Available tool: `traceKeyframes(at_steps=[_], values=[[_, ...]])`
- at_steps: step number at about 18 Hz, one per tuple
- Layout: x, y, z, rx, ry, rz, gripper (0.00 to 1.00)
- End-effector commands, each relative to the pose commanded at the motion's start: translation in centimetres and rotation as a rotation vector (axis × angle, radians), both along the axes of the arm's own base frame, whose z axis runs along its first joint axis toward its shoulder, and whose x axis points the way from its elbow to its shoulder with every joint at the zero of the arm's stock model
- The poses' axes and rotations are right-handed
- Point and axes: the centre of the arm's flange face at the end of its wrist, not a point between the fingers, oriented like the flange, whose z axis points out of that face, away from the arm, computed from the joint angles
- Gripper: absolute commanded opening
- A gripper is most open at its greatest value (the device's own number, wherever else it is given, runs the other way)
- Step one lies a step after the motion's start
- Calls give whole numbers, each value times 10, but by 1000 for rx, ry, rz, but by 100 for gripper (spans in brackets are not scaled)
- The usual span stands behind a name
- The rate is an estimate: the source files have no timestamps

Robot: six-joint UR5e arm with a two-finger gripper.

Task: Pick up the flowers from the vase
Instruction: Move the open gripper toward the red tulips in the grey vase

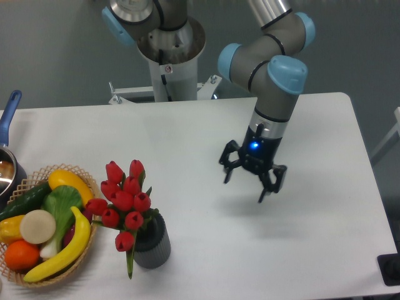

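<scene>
The flowers (124, 199), a tight bunch of red closed tulip buds with green stems and a hanging green leaf, stand in the vase (154, 245), a short dark grey ribbed pot near the table's front left. My gripper (246, 185) hangs above the middle of the table, well to the right of the flowers and apart from them. Its two black fingers are spread open and hold nothing.
A wicker basket (30, 181) with bananas, a cucumber, an orange and other produce sits just left of the vase. A pot with a blue handle (9, 112) is at the left edge. The arm's base (167, 56) stands behind the table.
</scene>
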Motion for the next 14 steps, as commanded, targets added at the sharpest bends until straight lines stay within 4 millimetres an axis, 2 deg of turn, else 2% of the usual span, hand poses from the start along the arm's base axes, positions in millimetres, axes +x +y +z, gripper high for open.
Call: traceKeyframes(at_steps=[4, 7, 14], values=[[20, 20, 12, 127, -56, -75, 100], [47, 37, 30, 182, -65, -133, 100], [72, 64, 35, 193, -59, -202, 100]])
